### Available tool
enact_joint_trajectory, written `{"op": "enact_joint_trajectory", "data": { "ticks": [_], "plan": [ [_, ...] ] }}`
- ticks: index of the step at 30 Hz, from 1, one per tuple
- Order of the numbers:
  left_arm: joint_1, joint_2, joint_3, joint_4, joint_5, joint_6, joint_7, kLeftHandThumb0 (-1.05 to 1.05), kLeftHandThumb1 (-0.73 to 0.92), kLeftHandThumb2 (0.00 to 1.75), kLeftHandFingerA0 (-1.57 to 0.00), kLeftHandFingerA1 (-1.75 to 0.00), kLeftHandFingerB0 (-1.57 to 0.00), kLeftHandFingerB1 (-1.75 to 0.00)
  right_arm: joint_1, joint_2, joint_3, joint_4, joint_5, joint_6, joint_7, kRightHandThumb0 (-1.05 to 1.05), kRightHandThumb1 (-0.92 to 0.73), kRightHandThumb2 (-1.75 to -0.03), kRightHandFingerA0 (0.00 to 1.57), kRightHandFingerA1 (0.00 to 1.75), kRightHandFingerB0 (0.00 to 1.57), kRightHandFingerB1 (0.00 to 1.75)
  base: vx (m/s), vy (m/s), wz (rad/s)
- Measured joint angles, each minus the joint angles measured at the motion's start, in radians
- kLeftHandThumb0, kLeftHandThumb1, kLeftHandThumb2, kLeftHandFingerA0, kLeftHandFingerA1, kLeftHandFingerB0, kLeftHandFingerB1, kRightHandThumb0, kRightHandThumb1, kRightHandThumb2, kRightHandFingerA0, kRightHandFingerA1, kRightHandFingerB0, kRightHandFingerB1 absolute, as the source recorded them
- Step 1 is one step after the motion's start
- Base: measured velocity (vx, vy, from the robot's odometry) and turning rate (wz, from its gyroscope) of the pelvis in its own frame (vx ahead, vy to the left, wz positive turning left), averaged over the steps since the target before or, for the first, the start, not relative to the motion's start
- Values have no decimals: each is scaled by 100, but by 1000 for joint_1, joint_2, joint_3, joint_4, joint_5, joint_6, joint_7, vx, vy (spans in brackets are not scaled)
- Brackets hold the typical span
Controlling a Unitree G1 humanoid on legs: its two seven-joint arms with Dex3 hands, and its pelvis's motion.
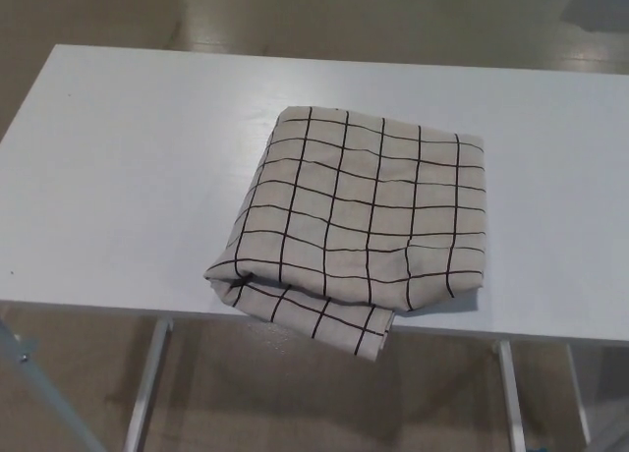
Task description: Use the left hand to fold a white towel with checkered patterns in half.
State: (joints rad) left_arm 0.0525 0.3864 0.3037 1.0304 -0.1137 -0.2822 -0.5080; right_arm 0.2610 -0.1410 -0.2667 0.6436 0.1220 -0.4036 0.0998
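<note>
A white towel with a black checkered grid (359, 221) lies folded on the white table (128, 177), near the table's middle. Its upper layer covers the lower one, and a lower corner sticks out past the table's front edge at the bottom. Neither of my hands shows in the head view.
The table's front edge runs across the lower part of the picture, with metal legs (147, 383) below it and a tan floor (295, 393) beneath. Bare tabletop lies to the left of the towel.
</note>
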Motion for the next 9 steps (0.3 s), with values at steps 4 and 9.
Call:
{"op": "enact_joint_trajectory", "data": {
  "ticks": [4, 9],
  "plan": [
    [-19, -6, -8, 60, 13, -34, 51, -61, 40, 54, -45, -36, -41, -34, -1, -1, 7, 16, -3, -2, 0, -44, -61, -57, 44, 57, 53, 48, 0, 0, 0],
    [-36, -6, -16, 102, 18, -71, 95, -62, 40, 54, -43, -36, -40, -34, -3, -3, 12, 22, -4, -4, 1, -44, -61, -58, 42, 58, 54, 49, 0, 0, 0]
  ]
}}
